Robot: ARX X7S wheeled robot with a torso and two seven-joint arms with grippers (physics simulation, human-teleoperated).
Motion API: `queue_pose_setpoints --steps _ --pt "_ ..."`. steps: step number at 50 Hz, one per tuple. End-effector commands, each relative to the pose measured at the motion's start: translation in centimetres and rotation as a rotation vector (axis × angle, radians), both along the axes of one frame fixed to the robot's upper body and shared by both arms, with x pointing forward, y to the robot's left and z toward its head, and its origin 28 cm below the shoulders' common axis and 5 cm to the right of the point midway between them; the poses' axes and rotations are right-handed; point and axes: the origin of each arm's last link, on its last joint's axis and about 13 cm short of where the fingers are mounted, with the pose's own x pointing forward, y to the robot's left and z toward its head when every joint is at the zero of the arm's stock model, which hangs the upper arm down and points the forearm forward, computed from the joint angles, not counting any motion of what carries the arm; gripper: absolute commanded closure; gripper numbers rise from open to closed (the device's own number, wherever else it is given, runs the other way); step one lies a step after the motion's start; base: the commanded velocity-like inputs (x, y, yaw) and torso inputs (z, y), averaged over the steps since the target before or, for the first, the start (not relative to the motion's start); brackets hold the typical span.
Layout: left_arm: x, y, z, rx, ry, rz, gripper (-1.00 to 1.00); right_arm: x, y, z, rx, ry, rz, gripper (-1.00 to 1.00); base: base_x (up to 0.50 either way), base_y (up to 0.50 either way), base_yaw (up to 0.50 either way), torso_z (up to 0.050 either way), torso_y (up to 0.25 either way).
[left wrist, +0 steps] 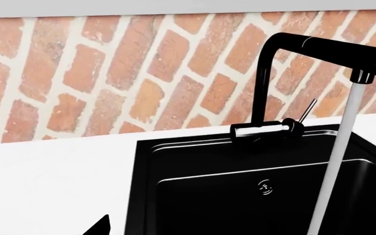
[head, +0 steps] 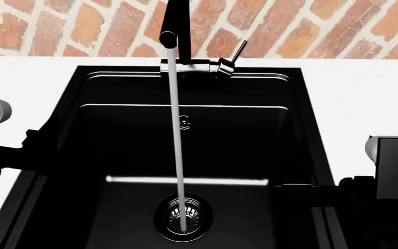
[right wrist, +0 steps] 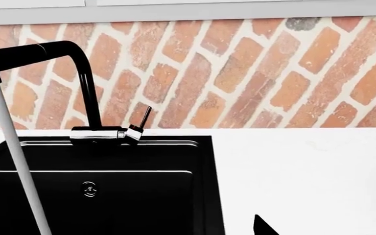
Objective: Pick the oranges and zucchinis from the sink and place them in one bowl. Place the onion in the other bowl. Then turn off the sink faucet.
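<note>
The black sink point(head: 88, 93) fills the head view, its ribbed metal drain point(head: 199, 218) at the bottom. The sink faucet point(head: 174, 21) stands at the back rim and a stream of water point(head: 176, 145) runs from it onto the drain. Its thin lever point(head: 238, 52) tilts up to the right. No oranges, zucchinis, onion or bowl show in any view. My left gripper point(head: 43, 148) hangs at the sink's left rim, and only one fingertip point(left wrist: 102, 226) shows, far off centre. My right gripper point(head: 302, 189) hangs at the right rim, also with one fingertip point(right wrist: 263, 228) showing. Nothing is held.
White countertop point(head: 365, 93) lies on both sides of the sink. A brick wall point(head: 310, 26) rises right behind the faucet. A small round overflow fitting point(head: 184, 123) sits on the sink's back wall.
</note>
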Motion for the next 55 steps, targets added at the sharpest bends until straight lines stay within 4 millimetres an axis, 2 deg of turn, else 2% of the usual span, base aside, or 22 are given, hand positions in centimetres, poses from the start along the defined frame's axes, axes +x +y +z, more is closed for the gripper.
queue_pose_setpoints --steps 1,21,55 --pt "0.00 0.10 -0.20 -0.003 0.005 0.005 -1.00 0.05 0.00 -0.12 -0.001 0.008 -0.004 -1.00 0.01 0.00 0.00 0.000 0.000" --pt "0.12 0.14 -0.23 -0.003 0.004 0.004 -1.00 0.02 0.01 -0.32 0.000 0.008 -0.005 -1.00 0.19 0.00 0.00 0.000 0.000" --pt "0.11 -0.10 -0.59 0.001 0.021 -0.006 -1.00 -0.07 0.04 -0.42 0.005 -0.007 0.006 -1.00 0.06 0.00 0.00 0.000 0.000"
